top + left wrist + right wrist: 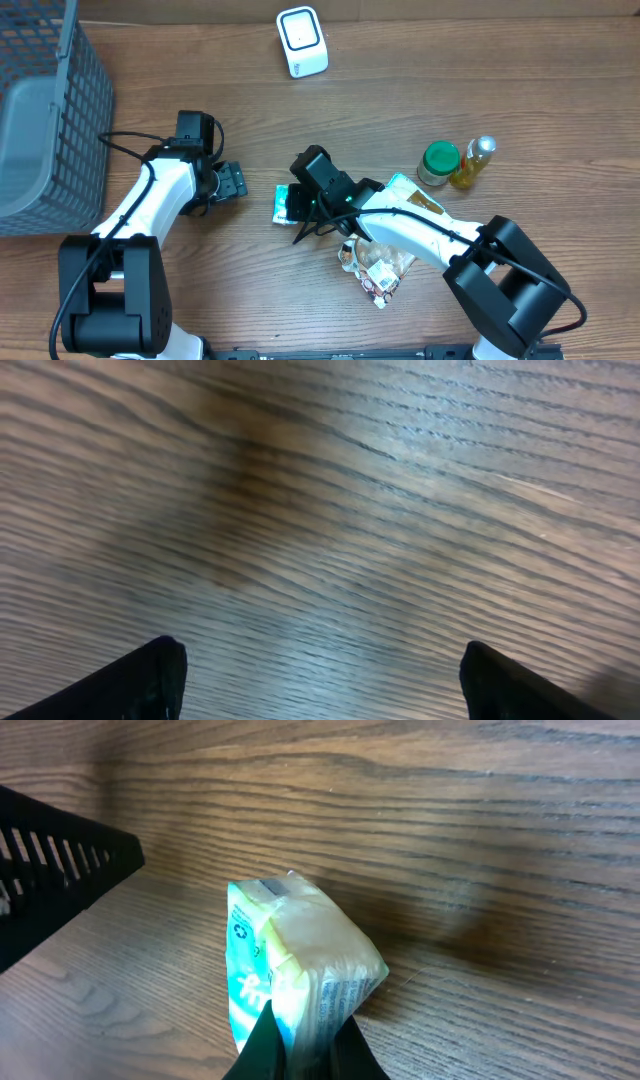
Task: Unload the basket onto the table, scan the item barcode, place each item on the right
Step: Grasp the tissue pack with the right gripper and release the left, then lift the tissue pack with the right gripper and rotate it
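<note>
Right claw (305,1045) clamped on small green-white soft packet (300,955); left claw (232,181) spread, empty. Pickup done. Next, probably: present packet to white boxy scanner (302,42).

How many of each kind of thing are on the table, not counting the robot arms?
White plastic barcode scanner: 1
Grey mesh basket: 1
Green-lidded jar: 1
Yellow bottle with silver cap: 1
Soft packets: 3 (green-and-white packet, teal-and-white packet, crinkly brown-patterned packet; the last two partly hidden under an arm)
Total: 7
</note>
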